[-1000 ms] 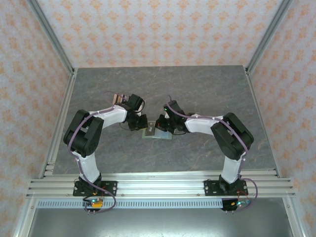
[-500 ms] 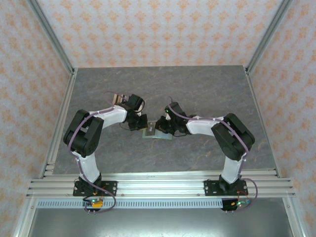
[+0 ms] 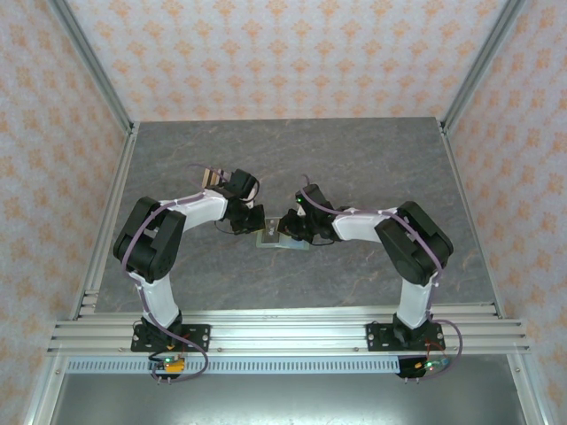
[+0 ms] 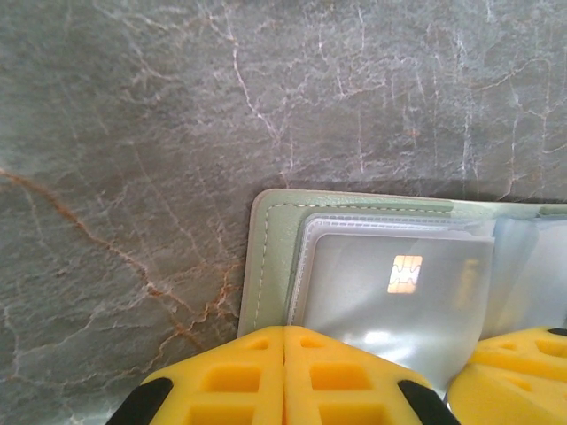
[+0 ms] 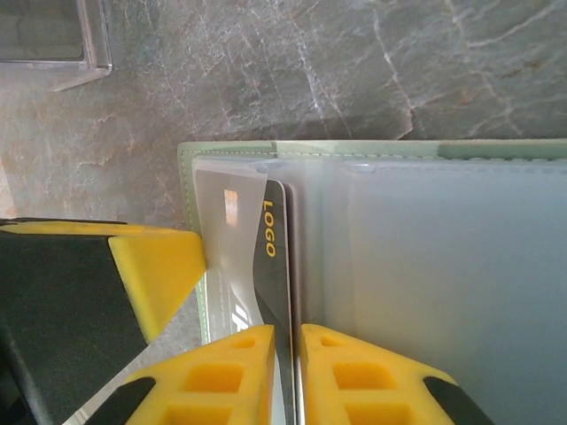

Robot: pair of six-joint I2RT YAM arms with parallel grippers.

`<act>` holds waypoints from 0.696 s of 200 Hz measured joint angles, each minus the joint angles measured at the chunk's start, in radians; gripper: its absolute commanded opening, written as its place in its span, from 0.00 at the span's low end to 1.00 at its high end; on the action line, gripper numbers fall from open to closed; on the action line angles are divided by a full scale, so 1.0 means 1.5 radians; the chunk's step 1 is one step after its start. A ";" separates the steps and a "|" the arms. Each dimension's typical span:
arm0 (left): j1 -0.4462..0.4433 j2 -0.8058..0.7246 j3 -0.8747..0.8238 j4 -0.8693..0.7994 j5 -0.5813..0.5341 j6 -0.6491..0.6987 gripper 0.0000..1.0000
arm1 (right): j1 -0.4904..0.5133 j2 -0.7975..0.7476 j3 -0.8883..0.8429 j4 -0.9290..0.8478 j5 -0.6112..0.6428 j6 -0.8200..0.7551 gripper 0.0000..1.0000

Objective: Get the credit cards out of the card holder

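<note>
Sage-green, 1 card holder (image 3: 282, 239) lies open at the middle of the grey surface (image 3: 292, 150), between your 2 arms. You can count 1 card in its clear sleeves: a dark card (image 4: 399, 288) with a gold chip, lettered LOGO. Your left jaws are closed, tips together at the holder's edge. Your right jaws are slightly open at the dark card's edge.
</note>
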 measured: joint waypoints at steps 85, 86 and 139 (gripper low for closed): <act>0.000 -0.006 -0.015 0.022 0.003 -0.001 0.05 | -0.010 0.024 0.011 0.002 -0.027 0.005 0.13; 0.000 -0.006 -0.016 0.022 0.003 -0.001 0.05 | -0.010 0.024 0.010 0.002 -0.028 0.005 0.12; 0.002 -0.010 -0.022 0.032 0.000 0.000 0.05 | -0.015 0.030 -0.003 0.050 -0.043 0.018 0.13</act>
